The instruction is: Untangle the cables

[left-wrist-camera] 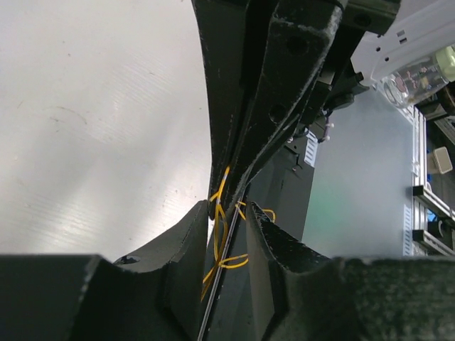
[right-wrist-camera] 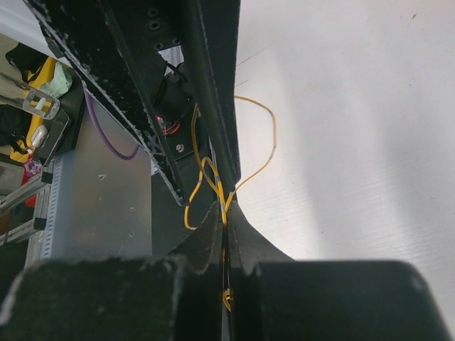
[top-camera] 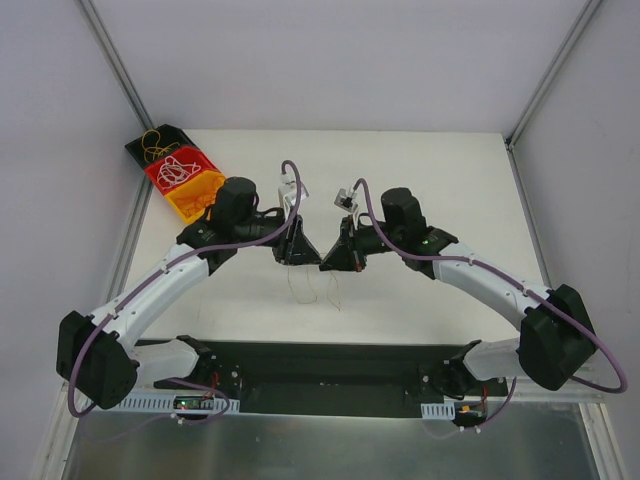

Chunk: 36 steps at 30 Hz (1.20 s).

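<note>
strands of a yellow cable (right-wrist-camera: 274,138) are caught where the two arms meet, nose to nose, over the middle of the white table (top-camera: 430,180). the right gripper (right-wrist-camera: 226,207) is closed tight on this yellow cable: in its own wrist view the two black fingers press together with the wire pinched at their tips. a wide loop arcs out over the bare table on one side, and smaller loops curl away on the other, toward the table's edge. a short bit of yellow also shows lower down in the seam between the fingers. the left gripper (left-wrist-camera: 227,213) faces it from the opposite side with its jaws a little apart, a narrow gap between the fingertips. the yellow cable runs down through that gap in several small kinks, and the pressed-together tips of the right gripper point straight into it from above. whether the left fingers touch the wire i cannot tell; they do not clamp it. from the top camera, faint thin strands hang from the meeting point and trail on the table toward the arm bases. well apart, at the far left corner of the table, three small bins stand in a row: a black bin (top-camera: 178,133) with yellow strands (top-camera: 152,146) in it, a red bin (top-camera: 160,172) holding white cables (top-camera: 180,166), and an orange bin (top-camera: 185,210) nearest the left arm, its contents too small to tell.
</note>
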Motion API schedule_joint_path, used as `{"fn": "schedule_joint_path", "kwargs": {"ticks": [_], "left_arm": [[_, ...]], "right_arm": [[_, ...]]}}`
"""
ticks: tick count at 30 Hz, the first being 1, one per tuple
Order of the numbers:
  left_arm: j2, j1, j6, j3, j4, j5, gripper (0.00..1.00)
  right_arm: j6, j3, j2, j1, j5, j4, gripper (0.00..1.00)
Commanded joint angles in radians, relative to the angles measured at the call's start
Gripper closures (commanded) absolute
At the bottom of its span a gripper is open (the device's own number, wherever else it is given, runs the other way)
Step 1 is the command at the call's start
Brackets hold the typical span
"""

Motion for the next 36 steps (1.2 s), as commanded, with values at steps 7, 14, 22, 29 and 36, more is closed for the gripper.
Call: {"fn": "schedule_joint_path", "kwargs": {"ticks": [7, 14, 22, 29, 36], "left_arm": [[-0.028, -0.013, 0.067, 0.039, -0.055, 0.014, 1.00], [-0.189, -0.085, -0.163, -0.059, 0.149, -0.473, 1.00], [-0.237, -0.164, -0.237, -0.116, 0.203, -0.735, 1.00], [-0.220, -0.164, -0.206, -0.088, 0.129, -0.707, 1.00], [-0.145, -0.164, -0.310, 0.007, -0.042, -0.779, 1.00]], "right_arm": [[0.007, 0.017, -0.032, 0.014, 0.016, 0.042, 1.00], [0.114, -0.047, -0.081, 0.155, 0.587, 0.094, 1.00], [0.161, -0.058, -0.138, 0.237, 0.855, 0.059, 0.67], [-0.008, -0.062, -0.274, 0.093, 0.668, -0.165, 0.00], [-0.016, 0.023, -0.233, 0.083, 0.521, -0.098, 0.04]]}}
